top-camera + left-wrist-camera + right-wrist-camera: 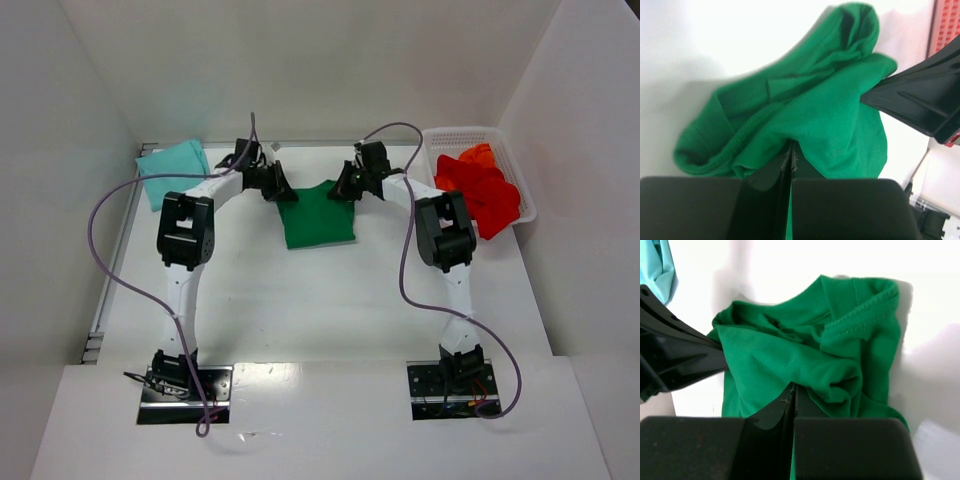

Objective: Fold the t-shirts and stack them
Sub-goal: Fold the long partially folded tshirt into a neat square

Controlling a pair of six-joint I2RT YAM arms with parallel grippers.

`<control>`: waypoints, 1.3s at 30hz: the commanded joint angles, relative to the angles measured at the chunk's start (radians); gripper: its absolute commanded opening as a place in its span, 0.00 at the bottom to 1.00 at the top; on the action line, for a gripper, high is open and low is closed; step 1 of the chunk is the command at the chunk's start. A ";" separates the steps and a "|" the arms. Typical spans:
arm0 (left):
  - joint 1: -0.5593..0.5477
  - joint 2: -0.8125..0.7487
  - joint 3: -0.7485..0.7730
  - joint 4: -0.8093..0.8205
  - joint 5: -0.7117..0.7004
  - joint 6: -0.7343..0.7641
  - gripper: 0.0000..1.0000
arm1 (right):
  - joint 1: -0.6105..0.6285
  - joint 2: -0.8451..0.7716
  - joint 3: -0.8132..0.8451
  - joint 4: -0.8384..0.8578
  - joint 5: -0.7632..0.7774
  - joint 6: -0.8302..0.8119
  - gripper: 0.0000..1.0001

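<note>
You're mid-fold on the dark green t-shirt (318, 218), which lies bunched mid-bench (300, 320), past both arm bases. Your left claw (791, 152) is clenched on a pinch of its green cloth. Your right claw (793, 390) is clenched on the same shirt at the other side, and both grip at its far edge. Farther back, the pale teal t-shirt (175, 172) sits at the far left and looks folded, so call one done. At the far right the red t-shirts (480, 190) are heaped unfolded in the white mesh basket (460, 133). Nothing is stacked yet, so most of the job is left.
</note>
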 commanded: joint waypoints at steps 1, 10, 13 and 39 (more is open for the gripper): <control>0.027 0.018 0.066 0.007 -0.010 -0.007 0.04 | -0.009 0.030 0.072 -0.021 0.012 -0.026 0.00; 0.045 0.049 0.085 0.007 -0.019 -0.018 0.11 | -0.029 0.096 0.125 -0.032 0.044 -0.036 0.00; 0.045 0.068 0.095 0.007 -0.028 -0.018 0.12 | -0.037 0.110 0.161 -0.044 0.056 -0.046 0.00; 0.087 -0.171 -0.008 -0.051 -0.163 0.042 0.76 | -0.057 0.150 0.413 -0.104 0.093 -0.046 0.06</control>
